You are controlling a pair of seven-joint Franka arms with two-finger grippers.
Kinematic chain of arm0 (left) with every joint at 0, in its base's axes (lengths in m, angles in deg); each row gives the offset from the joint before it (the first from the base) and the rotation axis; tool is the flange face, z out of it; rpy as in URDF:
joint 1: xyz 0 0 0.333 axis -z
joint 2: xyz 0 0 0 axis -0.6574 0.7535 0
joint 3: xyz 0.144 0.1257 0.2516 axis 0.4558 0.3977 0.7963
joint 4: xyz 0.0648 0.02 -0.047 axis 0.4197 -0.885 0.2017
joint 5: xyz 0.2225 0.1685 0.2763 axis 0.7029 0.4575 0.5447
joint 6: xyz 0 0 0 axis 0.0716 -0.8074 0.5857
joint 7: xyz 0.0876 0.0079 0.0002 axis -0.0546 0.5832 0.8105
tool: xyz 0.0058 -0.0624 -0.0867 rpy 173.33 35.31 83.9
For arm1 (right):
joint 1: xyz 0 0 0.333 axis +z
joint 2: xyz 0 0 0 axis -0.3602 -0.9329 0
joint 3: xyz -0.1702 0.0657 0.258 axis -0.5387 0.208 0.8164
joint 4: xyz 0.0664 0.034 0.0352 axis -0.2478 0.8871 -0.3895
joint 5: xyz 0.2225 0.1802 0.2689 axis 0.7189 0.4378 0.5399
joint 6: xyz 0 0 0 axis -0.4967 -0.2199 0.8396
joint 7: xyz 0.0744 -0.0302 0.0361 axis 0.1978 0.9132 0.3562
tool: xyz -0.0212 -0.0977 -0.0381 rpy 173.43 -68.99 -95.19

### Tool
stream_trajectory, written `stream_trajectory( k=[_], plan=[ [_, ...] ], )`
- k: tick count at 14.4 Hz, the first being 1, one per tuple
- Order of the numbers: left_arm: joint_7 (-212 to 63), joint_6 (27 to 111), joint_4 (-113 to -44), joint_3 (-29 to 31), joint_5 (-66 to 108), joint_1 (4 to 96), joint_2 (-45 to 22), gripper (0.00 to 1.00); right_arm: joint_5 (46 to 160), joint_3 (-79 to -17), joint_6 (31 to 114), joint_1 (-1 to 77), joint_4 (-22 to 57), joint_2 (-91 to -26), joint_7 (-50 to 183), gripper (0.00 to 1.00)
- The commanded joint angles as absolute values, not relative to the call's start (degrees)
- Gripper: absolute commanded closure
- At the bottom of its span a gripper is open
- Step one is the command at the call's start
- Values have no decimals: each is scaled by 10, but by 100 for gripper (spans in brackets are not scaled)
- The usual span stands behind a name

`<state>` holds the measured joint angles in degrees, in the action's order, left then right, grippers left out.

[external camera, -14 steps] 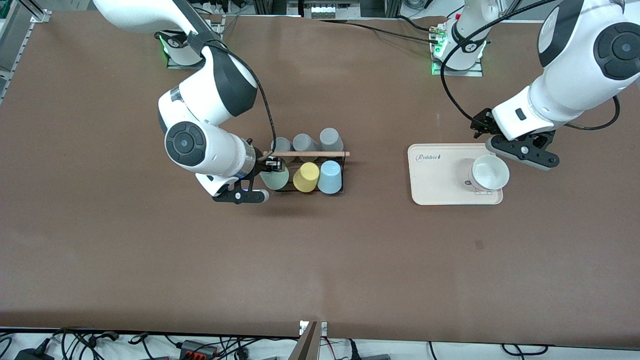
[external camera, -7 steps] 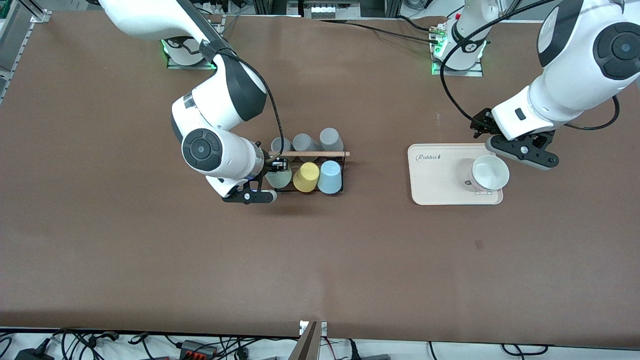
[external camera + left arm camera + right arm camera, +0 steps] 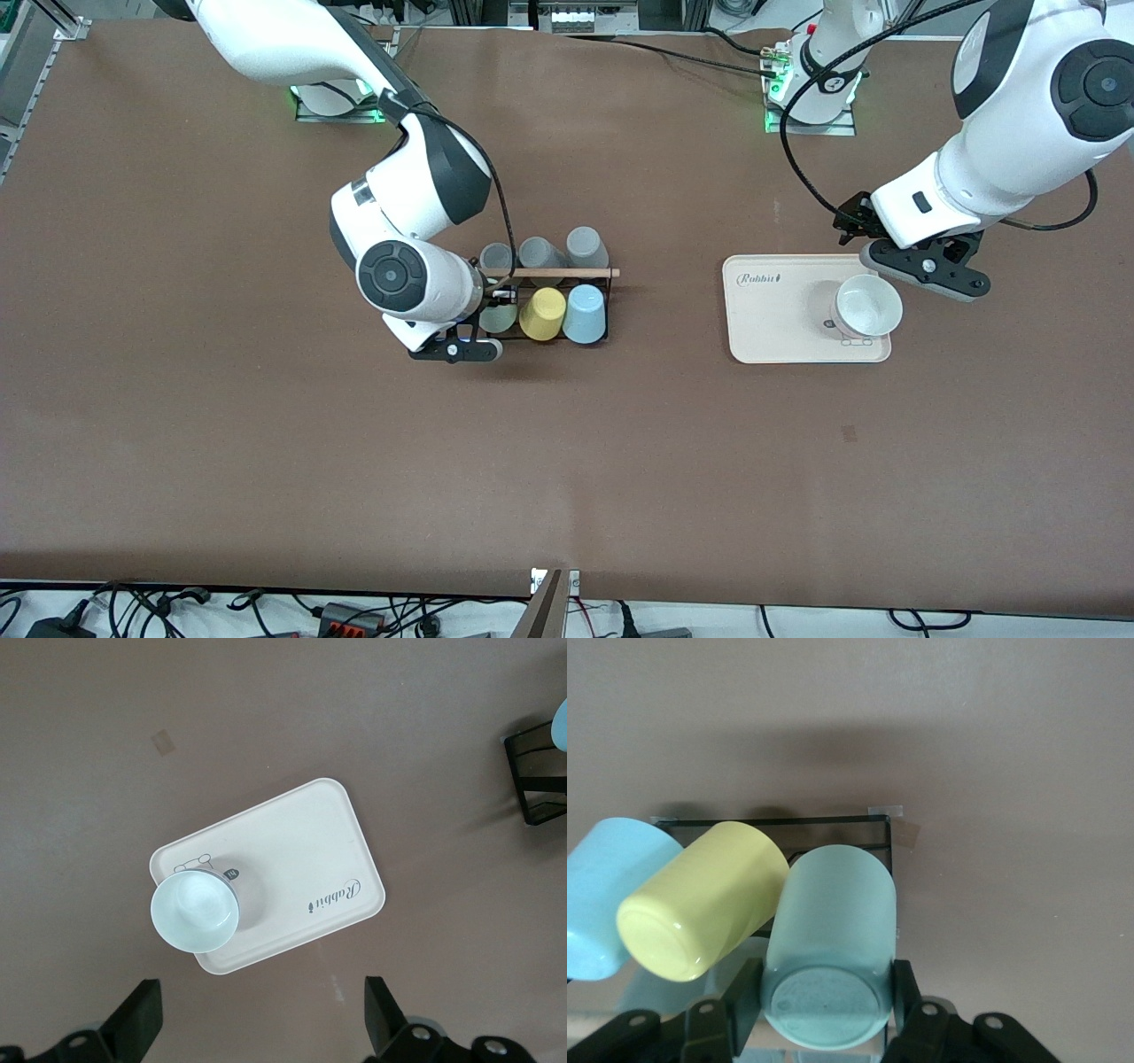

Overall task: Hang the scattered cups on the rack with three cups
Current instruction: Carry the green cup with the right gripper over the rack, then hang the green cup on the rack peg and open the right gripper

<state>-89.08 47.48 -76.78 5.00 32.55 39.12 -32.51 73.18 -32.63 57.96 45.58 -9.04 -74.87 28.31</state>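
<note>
A big brown table fills the room. Nearest the front camera, the black rack holds a row of three upside-down cups: the green cup, a yellow cup and the blue cup. The right gripper is closed tight on the green cup; it may be on a peg, but that is hidden. Three grey cups sit farther back. The left gripper waits wide open over a cream tray with a white bowl.
</note>
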Motion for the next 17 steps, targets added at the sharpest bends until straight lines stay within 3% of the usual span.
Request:
stream_trajectory(
  k=[1, 2, 3, 4, 12, 17],
  plan=[
    [-903, 480, -778, 46, 316, 386, -339, 0, 723, -329, 588, 465, -107, -765, 260, 92],
    [-903, 480, -778, 46, 316, 386, -339, 0, 724, -329, 589, 463, -107, -771, 260, 84],
    [-903, 480, -778, 46, 316, 386, -339, 0, 725, -330, 594, 463, -107, -774, 259, 62],
    [-903, 480, -778, 46, 316, 386, -339, 0, 724, -330, 599, 460, -107, -775, 259, 1],
    [-903, 480, -778, 46, 316, 386, -338, 0, 701, -336, 590, 451, -146, -765, 266, 0],
    [-903, 480, -777, 46, 316, 386, -338, 0, 703, -335, 544, 354, -146, -696, 271, 0]
  ],
)
